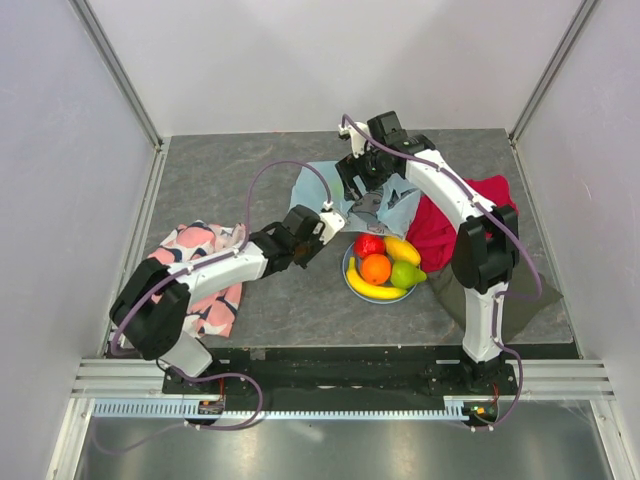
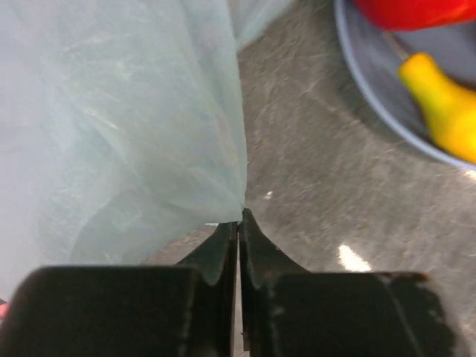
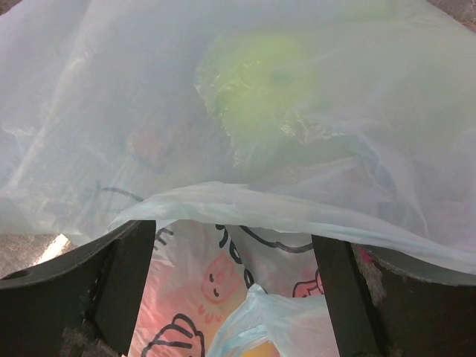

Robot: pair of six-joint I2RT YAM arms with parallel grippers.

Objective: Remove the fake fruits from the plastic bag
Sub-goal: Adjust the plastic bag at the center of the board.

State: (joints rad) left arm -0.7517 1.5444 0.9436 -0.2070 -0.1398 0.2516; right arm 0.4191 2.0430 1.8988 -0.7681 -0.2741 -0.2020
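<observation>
Pale-blue plastic bag [image 1: 318, 186] lies on the grey surface [image 1: 220, 180] behind the plate [image 2: 368, 59]. Left fingers [image 2: 219, 253] are pinched together on its edge. Right fingers [image 3: 119, 275] are spread at its mouth, with a green fruit [image 3: 275, 89] showing through. The thin film could slip free or snag.

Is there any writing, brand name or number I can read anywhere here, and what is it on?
No readable text in any view.
The cartoon print below the edge of the plastic bag, in the right wrist view, shows little drawn faces and no letters.
The pink patterned cloth bears only shapes.
</observation>
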